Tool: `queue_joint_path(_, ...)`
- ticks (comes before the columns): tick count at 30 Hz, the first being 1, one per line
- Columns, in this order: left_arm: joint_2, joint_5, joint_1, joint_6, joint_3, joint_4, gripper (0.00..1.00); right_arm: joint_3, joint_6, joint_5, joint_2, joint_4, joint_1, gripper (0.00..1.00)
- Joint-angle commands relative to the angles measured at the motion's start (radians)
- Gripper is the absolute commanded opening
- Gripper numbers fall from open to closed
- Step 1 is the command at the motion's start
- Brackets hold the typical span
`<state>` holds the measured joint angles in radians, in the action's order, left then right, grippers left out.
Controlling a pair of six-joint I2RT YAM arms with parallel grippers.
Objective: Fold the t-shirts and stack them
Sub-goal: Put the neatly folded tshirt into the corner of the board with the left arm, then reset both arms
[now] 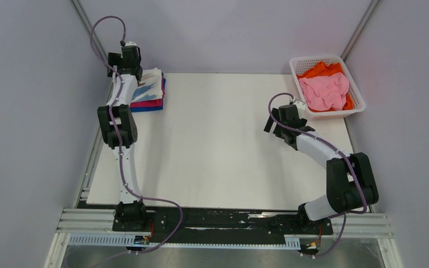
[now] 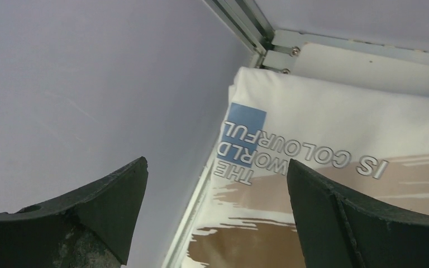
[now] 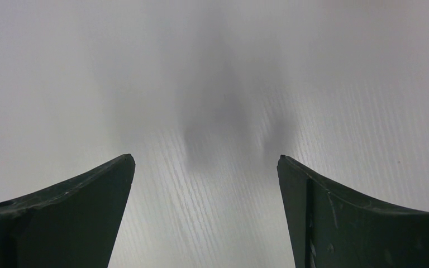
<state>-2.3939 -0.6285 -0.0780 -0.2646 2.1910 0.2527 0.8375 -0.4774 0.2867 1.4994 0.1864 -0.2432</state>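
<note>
The left gripper [image 2: 217, 161] hung over the far left corner of the table [image 1: 229, 145]. Its two fingers were wide apart with nothing between them. Under it lay a neat pile [image 1: 149, 92] of folded t-shirts. The white t-shirt [image 2: 324, 123] was on top. It had tan brush marks, a small blue square and the words THE WORLD IS COLOURFUL. A magenta t-shirt [image 1: 147, 103] lay under it, and a blue t-shirt [image 1: 148, 108] was at the bottom. The pile sat right beside the grey wall [image 2: 89, 84] at the left edge. The right gripper [image 3: 206, 157] was near the right edge, close above the bare white table and just beside the basket [image 1: 315, 58]. Its fingers were spread apart too and held nothing. The white basket stood at the far right corner. A pink t-shirt [image 1: 324, 92] lay crumpled in it on top of an orange t-shirt [image 1: 321, 70]. Neither one was folded.
</note>
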Motion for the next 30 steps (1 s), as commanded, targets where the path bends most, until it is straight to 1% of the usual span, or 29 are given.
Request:
queue_joint_path(1, 0.110, 0.070, 0.008, 0.190, 0.035, 0.120, 1.00, -0.009, -0.029, 0.018, -0.082, -0.005, 0.002, 1.00)
queue_joint_path(3, 0.171, 0.067, 0.023, 0.243, -0.010, 0.132, 1.00, -0.017, -0.039, 0.014, -0.107, -0.007, 0.002, 1.00)
queue_joint_path(6, 0.310, 0.074, 0.054, 0.354, -0.141, 0.123, 1.00, -0.031, -0.049, -0.004, -0.150, -0.010, 0.002, 1.00)
queue_joint_path(7, 0.344, 0.110, 0.063, 0.370, -0.170, 0.111, 1.00, -0.037, -0.054, -0.012, -0.165, -0.011, 0.002, 1.00)
queue_joint_path(8, 0.410, 0.122, 0.086, 0.402, -0.228, 0.106, 1.00, -0.045, -0.059, -0.018, -0.183, -0.012, 0.002, 1.00)
queue_joint_path(11, 0.565, 0.172, 0.160, 0.492, -0.337, 0.125, 1.00, -0.076, -0.075, -0.032, -0.236, -0.017, 0.001, 1.00)
queue_joint_path(12, 0.597, 0.191, 0.171, 0.507, -0.408, 0.127, 1.00, -0.089, -0.074, -0.042, -0.255, -0.021, 0.003, 1.00)
queue_joint_path(13, 0.665, 0.244, 0.191, 0.540, -0.451, 0.122, 1.00, -0.102, -0.072, -0.053, -0.280, -0.023, 0.002, 1.00)
queue_joint_path(14, 0.699, 0.301, 0.201, 0.557, -0.544, 0.101, 1.00, -0.115, -0.073, -0.063, -0.298, -0.024, 0.002, 1.00)
queue_joint_path(15, 0.775, 0.328, 0.215, 0.594, -0.603, 0.082, 1.00, -0.128, -0.075, -0.069, -0.318, -0.025, 0.002, 1.00)
queue_joint_path(16, 0.813, 0.382, 0.230, 0.616, -0.721, 0.047, 1.00, -0.142, -0.077, -0.072, -0.339, -0.026, 0.002, 1.00)
queue_joint_path(17, 0.897, 0.408, 0.238, 0.666, -0.839, 0.027, 1.00, -0.154, -0.077, -0.072, -0.358, -0.027, 0.002, 1.00)
queue_joint_path(18, 0.940, 0.473, 0.254, 0.687, -0.906, -0.034, 1.00, -0.164, -0.076, -0.072, -0.377, -0.028, 0.004, 1.00)
queue_joint_path(19, 1.020, 0.508, 0.264, 0.710, -0.968, -0.069, 1.00, -0.173, -0.076, -0.073, -0.396, -0.030, 0.002, 1.00)
queue_joint_path(20, 1.061, 0.547, 0.288, 0.718, -1.084, -0.128, 1.00, -0.188, -0.076, -0.074, -0.412, -0.036, 0.002, 1.00)
queue_joint_path(21, 1.137, 0.549, 0.303, 0.739, -1.186, -0.145, 1.00, -0.198, -0.073, -0.079, -0.426, -0.047, 0.002, 1.00)
queue_joint_path(22, 1.171, 0.534, 0.329, 0.751, -1.227, -0.157, 1.00, -0.209, -0.071, -0.081, -0.436, -0.057, 0.002, 1.00)
queue_joint_path(23, 1.235, 0.524, 0.339, 0.779, -1.307, -0.160, 1.00, -0.219, -0.069, -0.083, -0.445, -0.067, 0.002, 1.00)
queue_joint_path(24, 1.265, 0.507, 0.353, 0.795, -1.342, -0.171, 1.00, -0.229, -0.068, -0.083, -0.452, -0.078, 0.002, 1.00)
queue_joint_path(25, 1.319, 0.512, 0.357, 0.821, -1.413, -0.183, 1.00, -0.236, -0.069, -0.083, -0.459, -0.083, 0.002, 1.00)
queue_joint_path(26, 1.340, 0.536, 0.361, 0.827, -1.445, -0.212, 1.00, -0.245, -0.069, -0.081, -0.463, -0.087, 0.002, 1.00)
queue_joint_path(28, 1.396, 0.555, 0.364, 0.832, -1.510, -0.215, 1.00, -0.265, -0.071, -0.075, -0.469, -0.098, 0.001, 1.00)
queue_joint_path(30, 1.432, 0.535, 0.367, 0.841, -1.552, -0.204, 1.00, -0.290, -0.077, -0.071, -0.474, -0.115, 0.001, 1.00)
